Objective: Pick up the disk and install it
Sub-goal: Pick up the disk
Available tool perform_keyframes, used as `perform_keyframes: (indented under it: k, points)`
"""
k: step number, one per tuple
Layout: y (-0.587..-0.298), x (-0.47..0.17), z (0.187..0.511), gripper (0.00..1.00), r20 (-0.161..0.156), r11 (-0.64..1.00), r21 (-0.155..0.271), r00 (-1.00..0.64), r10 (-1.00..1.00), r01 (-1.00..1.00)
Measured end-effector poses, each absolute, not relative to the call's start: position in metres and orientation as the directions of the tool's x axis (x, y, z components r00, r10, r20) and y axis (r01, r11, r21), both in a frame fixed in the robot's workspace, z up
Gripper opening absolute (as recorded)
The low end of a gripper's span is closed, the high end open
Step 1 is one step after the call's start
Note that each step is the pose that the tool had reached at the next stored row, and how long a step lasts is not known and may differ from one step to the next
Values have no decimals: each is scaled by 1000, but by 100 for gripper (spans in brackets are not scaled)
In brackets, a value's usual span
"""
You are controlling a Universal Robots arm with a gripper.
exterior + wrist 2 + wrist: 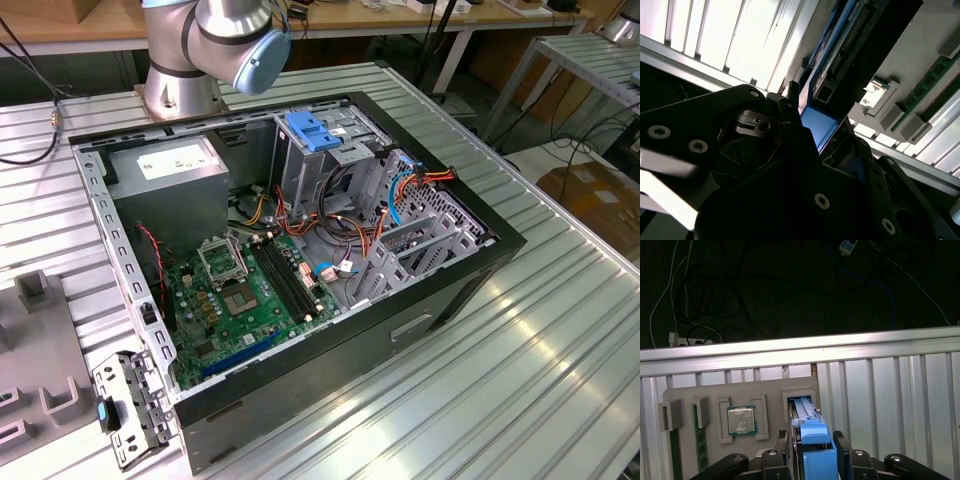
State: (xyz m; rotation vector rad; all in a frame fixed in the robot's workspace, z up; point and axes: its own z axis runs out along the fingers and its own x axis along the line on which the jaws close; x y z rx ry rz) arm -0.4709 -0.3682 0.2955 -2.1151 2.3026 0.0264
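In the first wrist view the disk [807, 412] stands on edge in a slot of a grey holder tray [715, 390], its blue rail facing the camera. My gripper [811, 441] straddles the near end of the disk, and its dark fingers [781, 446] lie beside both flat sides, not yet shut on it. The far end of the disk still sits in the slot. In the second wrist view the disk [817, 127] shows as a blue edge with a strip of circuit board, close beside one finger. In the exterior view the open computer case [470, 270] lies on the table.
A processor chip [741, 420] and a memory stick [701, 440] sit in other pockets of the tray. The case holds a motherboard [250, 290], a grey power supply box [175, 190], a blue ribbed latch [315, 130] and loose cables [400, 190]. The arm's base [180, 85] stands behind the case.
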Motion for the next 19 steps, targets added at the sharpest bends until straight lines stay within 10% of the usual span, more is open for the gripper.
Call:
perform_keyframes:
  k: [19]
  points:
    - [-368,-472,294,48,-22,85,3,-85,-996,-996]
